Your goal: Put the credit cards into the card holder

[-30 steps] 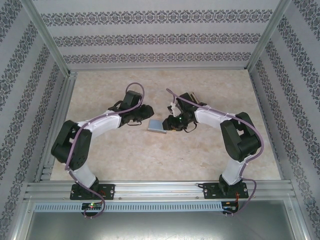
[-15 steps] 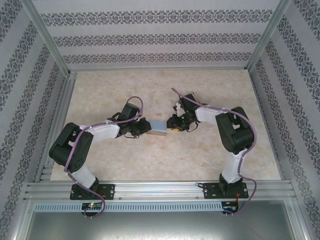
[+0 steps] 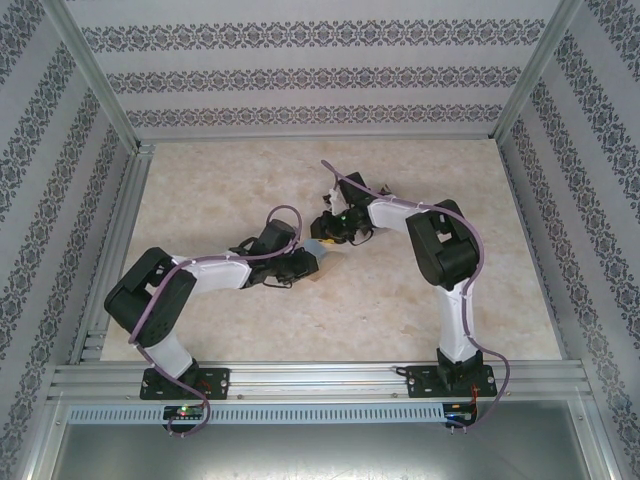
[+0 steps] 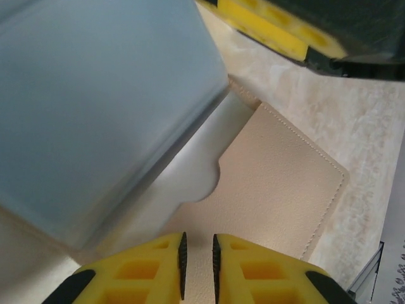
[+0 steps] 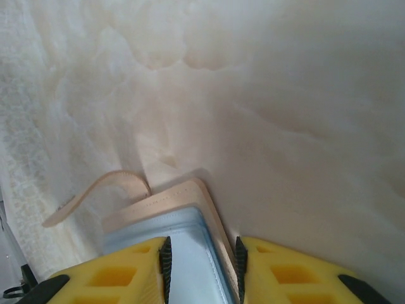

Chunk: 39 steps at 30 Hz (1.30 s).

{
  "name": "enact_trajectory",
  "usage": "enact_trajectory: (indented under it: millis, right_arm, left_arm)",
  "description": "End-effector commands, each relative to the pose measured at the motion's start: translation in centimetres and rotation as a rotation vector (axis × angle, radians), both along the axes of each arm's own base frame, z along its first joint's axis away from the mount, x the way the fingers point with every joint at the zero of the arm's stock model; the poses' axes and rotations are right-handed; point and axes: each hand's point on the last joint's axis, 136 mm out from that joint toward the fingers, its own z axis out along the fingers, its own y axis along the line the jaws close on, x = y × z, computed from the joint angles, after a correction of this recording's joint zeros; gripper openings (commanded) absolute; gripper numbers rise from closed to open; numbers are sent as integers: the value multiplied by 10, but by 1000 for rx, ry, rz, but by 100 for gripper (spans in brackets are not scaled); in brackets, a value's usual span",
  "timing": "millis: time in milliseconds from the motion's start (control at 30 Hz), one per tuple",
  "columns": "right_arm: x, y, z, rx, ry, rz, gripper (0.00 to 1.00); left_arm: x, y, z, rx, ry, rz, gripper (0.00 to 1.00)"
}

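The card holder (image 3: 324, 252) is beige leather (image 4: 278, 183) with a blue-grey lining (image 5: 183, 223). It sits mid-table between both grippers. My right gripper (image 5: 201, 250) (image 3: 329, 231) is part open around one end of it, pads against the lining and the beige edge. My left gripper (image 4: 197, 244) (image 3: 307, 265) hovers low over the beige flap, jaws a narrow slit apart with nothing seen between them. A blurred blue-grey panel (image 4: 95, 107) stands up close on the left. From under it pokes a whitish sheet with a rounded corner (image 4: 190, 171); whether that is one of the credit cards I cannot tell.
A beige strap loop (image 5: 95, 193) curls off the holder's far corner. A yellow finger of the right gripper (image 4: 278, 31) crosses the upper right of the left wrist view. Marbled tabletop (image 3: 230, 180) lies all around, bounded by aluminium rails (image 3: 120, 230) and patterned walls.
The left gripper has slid right and nearer, up to the holder. The right gripper has swung left and back, and the holder has tilted, so less of its grey-blue face shows from above.
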Motion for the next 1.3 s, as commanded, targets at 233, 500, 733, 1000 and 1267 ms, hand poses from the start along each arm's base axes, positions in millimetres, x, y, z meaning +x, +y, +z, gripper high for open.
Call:
enact_trajectory:
  millis: [233, 500, 733, 1000, 1267]
  right_arm:
    - [11, -42, 58, -98, -148, 2, 38]
    - [38, -145, 112, -214, -316, -223, 43]
    - [60, -218, 96, -276, -263, -390, 47]
    - [82, -222, 69, -289, -173, -354, 48]
    - [83, -207, 74, -251, -178, -308, 47]
  left_arm:
    - [12, -7, -5, 49, -21, 7, 25]
    - [14, -6, -20, 76, -5, 1, 25]
    - [7, -4, -36, 65, 18, 18, 25]
    - [5, 1, -34, 86, 7, 13, 25]
    - [6, 3, -30, 94, -6, 16, 25]
